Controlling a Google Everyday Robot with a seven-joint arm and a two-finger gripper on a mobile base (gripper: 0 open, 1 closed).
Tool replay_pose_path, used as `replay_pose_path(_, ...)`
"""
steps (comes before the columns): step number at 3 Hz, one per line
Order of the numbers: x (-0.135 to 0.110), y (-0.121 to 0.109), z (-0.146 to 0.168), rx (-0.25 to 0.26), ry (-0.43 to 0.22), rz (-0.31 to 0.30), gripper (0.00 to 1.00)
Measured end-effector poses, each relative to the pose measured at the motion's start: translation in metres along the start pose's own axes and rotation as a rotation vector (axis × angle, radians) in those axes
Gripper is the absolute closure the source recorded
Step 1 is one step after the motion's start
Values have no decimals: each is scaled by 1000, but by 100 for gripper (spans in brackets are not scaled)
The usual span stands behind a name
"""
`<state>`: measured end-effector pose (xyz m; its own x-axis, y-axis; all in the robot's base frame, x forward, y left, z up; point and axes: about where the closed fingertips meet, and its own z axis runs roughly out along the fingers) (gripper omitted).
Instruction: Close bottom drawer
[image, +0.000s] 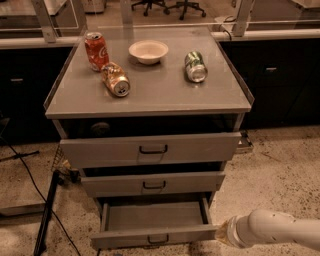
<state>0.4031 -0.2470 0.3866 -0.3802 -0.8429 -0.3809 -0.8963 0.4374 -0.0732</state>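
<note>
The bottom drawer (155, 236) of the grey metal cabinet stands pulled out, its shallow tray (155, 215) open to view and empty. Its low front panel carries a small dark loop handle (158, 239). My white arm (275, 229) reaches in from the lower right. Its tan wrist end with the gripper (221, 233) sits at the right end of the drawer's front panel, touching or nearly touching it.
The middle drawer (152, 184) and top drawer (150, 149) stand slightly open above. On the cabinet top are an upright red can (95, 50), a lying orange can (116, 80), a white bowl (148, 51) and a lying green can (195, 66). A black pole (46, 215) and cable lie left.
</note>
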Motion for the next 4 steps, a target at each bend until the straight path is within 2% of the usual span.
replay_pose_path(1,14,-11,47,-1,-26,12,100)
replay_pose_path(2,38,-23,111,-78,-56,111,100)
replay_pose_path(3,36,-44,110,-42,-64,114,100)
replay_pose_path(4,44,-36,125,-74,-60,117,100)
